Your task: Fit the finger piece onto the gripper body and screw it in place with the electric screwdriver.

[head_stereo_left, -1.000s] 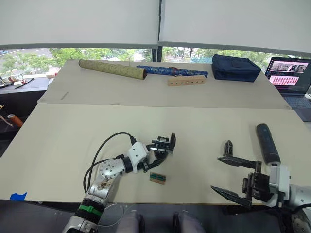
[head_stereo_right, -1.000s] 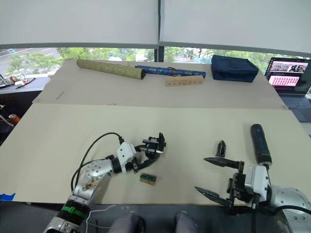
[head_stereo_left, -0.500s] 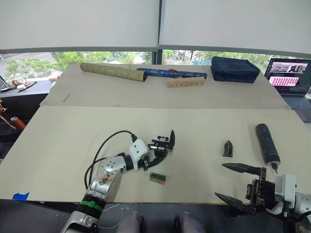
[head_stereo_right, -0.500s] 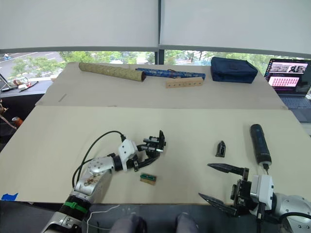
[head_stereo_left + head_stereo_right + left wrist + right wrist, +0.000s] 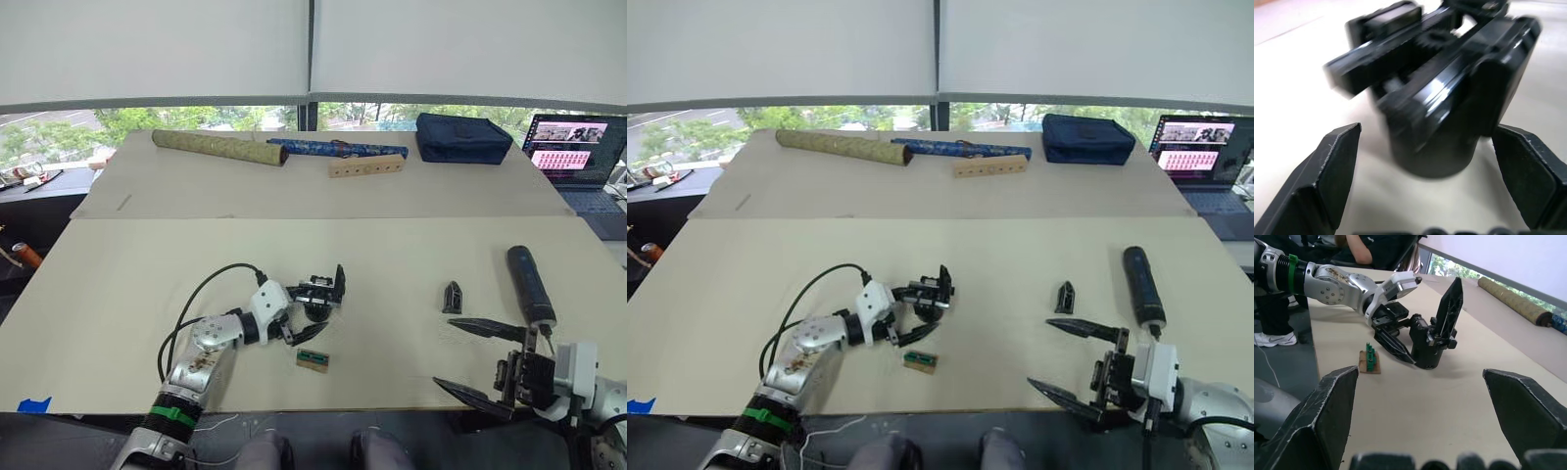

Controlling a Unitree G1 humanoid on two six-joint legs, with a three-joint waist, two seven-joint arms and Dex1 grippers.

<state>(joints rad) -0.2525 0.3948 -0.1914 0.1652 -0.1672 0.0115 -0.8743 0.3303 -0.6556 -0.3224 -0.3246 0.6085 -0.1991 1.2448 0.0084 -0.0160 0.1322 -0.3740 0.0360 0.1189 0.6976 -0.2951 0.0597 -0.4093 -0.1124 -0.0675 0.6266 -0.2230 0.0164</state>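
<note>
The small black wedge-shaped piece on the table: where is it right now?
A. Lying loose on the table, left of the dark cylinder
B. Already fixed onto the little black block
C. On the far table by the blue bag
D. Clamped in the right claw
A: the finger piece stands free on the table beside the electric screwdriver, ahead of the open, empty right gripper.

Silver forearm – green band, black cable; white-bodied left claw (image 5: 312, 315), black fingers

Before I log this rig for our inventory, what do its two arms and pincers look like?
Left pincer: two long black pointed fingers on a white body, a silver metal forearm, a looping black cable, and a green band by the elbow. Right pincer: matching black fingers, white body.
</note>
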